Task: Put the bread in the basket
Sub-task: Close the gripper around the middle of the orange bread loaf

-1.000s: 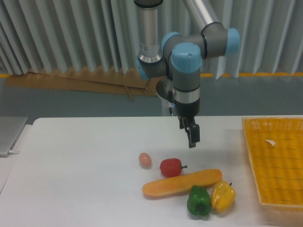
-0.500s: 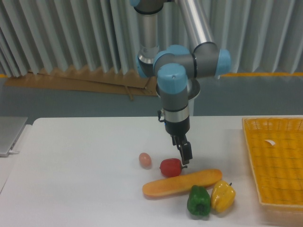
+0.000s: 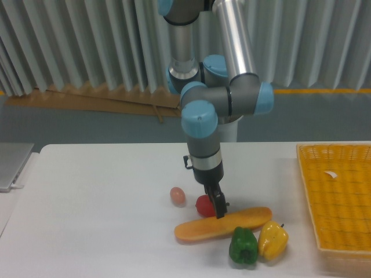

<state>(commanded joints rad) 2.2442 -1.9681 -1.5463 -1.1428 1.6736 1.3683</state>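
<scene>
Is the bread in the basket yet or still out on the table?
Out. The bread lies flat on the table, left of the basket.

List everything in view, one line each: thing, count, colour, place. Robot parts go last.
bread: 1, orange-tan, lying on the table near the front, centre
red pepper: 1, red, just behind the bread, partly hidden by the gripper
egg: 1, pale brown, left of the red pepper
green pepper: 1, green, in front of the bread
yellow pepper: 1, yellow, right of the green pepper
basket: 1, bright yellow, right edge of the table
table: 1, white
gripper: 1, dark, tips down at the bread's middle; jaw state unclear
arm: 1, grey with blue caps, above the table
</scene>
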